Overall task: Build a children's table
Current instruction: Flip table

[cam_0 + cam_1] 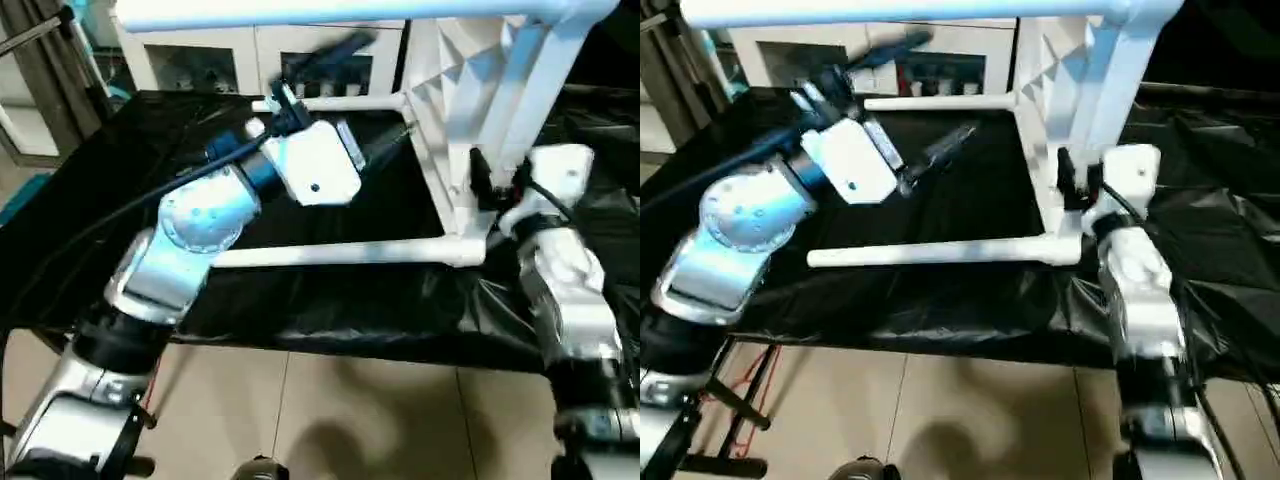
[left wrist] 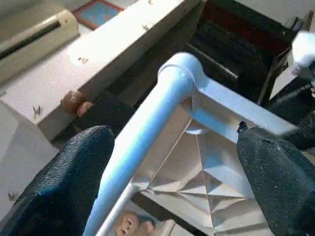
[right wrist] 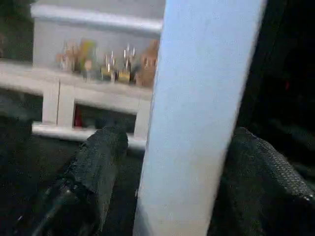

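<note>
The children's table top [image 1: 450, 90] stands on its edge on the black-covered bench, ribbed underside facing left. White legs stick out sideways from its sockets: a near one [image 1: 340, 253], a far one [image 1: 350, 102] and a high one [image 1: 300, 12]. My left gripper [image 1: 283, 105] is at the high leg, open, with a black finger [image 2: 83, 162] on each side of the tube [image 2: 147, 137] and gaps between. My right gripper [image 1: 495, 185] sits at the top's near upright side [image 3: 197, 113], with its fingers [image 3: 101, 157] spread on both sides of it and a gap showing on one side.
The bench [image 1: 330, 310] is draped in black sheeting and ends at a front edge above a tiled floor [image 1: 350, 410]. A white glass-door cabinet [image 1: 200, 55] stands behind the bench. Black cables run along my left forearm [image 1: 190, 230].
</note>
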You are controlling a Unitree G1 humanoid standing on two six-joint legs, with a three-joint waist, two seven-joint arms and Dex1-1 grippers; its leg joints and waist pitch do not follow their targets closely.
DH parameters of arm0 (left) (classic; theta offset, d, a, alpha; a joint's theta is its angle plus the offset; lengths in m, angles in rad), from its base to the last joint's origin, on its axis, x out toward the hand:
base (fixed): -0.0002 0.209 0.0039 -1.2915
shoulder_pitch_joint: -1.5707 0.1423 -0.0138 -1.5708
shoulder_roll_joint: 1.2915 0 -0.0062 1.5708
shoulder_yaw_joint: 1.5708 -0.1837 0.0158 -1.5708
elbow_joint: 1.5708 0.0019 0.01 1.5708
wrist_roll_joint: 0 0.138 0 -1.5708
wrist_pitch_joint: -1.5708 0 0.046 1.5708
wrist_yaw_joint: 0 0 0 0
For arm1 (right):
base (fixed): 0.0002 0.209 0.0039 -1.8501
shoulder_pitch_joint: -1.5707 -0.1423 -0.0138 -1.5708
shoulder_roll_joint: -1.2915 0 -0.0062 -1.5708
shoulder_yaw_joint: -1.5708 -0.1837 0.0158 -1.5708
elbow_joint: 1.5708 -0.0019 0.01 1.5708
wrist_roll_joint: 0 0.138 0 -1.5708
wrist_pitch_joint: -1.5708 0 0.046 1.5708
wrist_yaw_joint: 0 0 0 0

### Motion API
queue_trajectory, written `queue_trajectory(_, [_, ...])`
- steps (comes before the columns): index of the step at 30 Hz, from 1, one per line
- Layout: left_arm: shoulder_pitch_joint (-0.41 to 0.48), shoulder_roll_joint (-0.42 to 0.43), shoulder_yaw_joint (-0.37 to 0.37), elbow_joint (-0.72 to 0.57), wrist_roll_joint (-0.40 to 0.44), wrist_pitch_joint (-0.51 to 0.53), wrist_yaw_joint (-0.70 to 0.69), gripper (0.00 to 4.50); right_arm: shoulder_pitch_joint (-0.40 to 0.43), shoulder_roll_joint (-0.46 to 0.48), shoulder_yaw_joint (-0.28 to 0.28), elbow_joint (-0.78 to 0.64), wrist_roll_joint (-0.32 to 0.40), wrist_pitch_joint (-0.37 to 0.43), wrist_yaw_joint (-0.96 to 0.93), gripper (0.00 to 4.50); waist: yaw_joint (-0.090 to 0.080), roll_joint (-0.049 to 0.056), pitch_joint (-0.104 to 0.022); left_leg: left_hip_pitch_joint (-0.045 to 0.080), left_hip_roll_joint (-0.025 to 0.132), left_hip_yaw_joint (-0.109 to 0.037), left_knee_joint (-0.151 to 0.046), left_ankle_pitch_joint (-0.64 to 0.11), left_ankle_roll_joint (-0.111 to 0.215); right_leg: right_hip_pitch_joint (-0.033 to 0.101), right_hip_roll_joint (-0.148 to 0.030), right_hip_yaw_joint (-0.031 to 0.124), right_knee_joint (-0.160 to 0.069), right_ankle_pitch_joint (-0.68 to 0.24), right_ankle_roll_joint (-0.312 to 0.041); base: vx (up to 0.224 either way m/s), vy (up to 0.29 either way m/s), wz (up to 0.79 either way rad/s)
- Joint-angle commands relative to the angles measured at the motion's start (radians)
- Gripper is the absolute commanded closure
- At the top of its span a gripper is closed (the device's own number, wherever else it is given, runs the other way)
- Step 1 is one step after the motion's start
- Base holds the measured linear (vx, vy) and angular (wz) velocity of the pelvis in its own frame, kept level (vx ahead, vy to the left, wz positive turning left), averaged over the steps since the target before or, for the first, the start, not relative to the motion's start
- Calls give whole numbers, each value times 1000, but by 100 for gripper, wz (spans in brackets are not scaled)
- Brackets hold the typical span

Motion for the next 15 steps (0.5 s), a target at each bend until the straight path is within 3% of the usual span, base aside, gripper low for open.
queue_trajectory(1, [-13,14,13,1,14,-28,-8,0,14,6,-28,-48,30,-54,5,113,4,-6,-68,41,75,-35,-70,-207,-7,24,-82,46,-69,25,-175,0,0,0])
queue_trajectory(7, [-65,40,30,92,170,-57,114,0,103,22,-38,-197,64,-137,47,113,6,-5,-68,43,75,-38,-72,-225,-7,22,-80,47,-72,27,-144,0,0,0])
queue_trajectory(9, [-72,38,35,103,178,-54,124,0,115,21,-34,-214,72,-140,58,113,5,-5,-68,43,76,-40,-74,-233,-7,23,-80,47,-72,28,-144,0,0,0])
queue_trajectory(15, [-162,48,34,233,249,-31,164,0,208,16,59,-309,73,-117,141,113,7,-7,-65,40,74,-40,-73,-240,8,20,-82,47,-76,4,-160,0,0,0])
